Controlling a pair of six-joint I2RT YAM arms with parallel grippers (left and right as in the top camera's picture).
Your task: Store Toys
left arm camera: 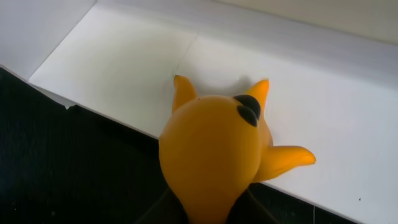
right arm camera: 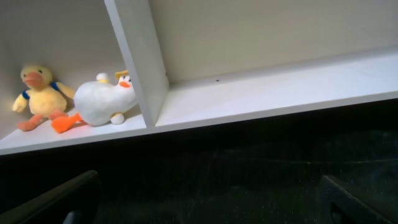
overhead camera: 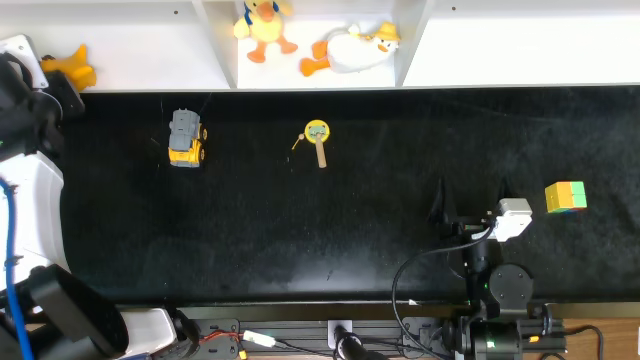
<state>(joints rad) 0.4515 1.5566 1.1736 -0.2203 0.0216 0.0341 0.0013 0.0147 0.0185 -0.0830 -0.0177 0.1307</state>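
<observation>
An orange toy [left arm camera: 214, 155] with two small pointed ears is pinched at its base by the left gripper [left arm camera: 208, 210], whose dark fingers are pressed against its sides. The toy is held over the front edge of the white shelf [overhead camera: 140, 45], at the left compartment, apparently so that it can be set down inside. It cannot be told whether it touches the shelf floor.

In the middle compartment a yellow duck [overhead camera: 264, 25] is sitting upright beside a white goose [overhead camera: 355, 48] that is lying down, judged already stored.

On the black table [overhead camera: 300, 230] three toys are left unstored: a yellow and grey truck [overhead camera: 186, 137], a round yellow rattle [overhead camera: 317, 140] on a stick, and a coloured cube [overhead camera: 565, 196] well apart at the right.

The right gripper [right arm camera: 208, 205] is held well above the table near its base, its fingers spread wide and holding nothing, probably kept clear of the left arm's work.
</observation>
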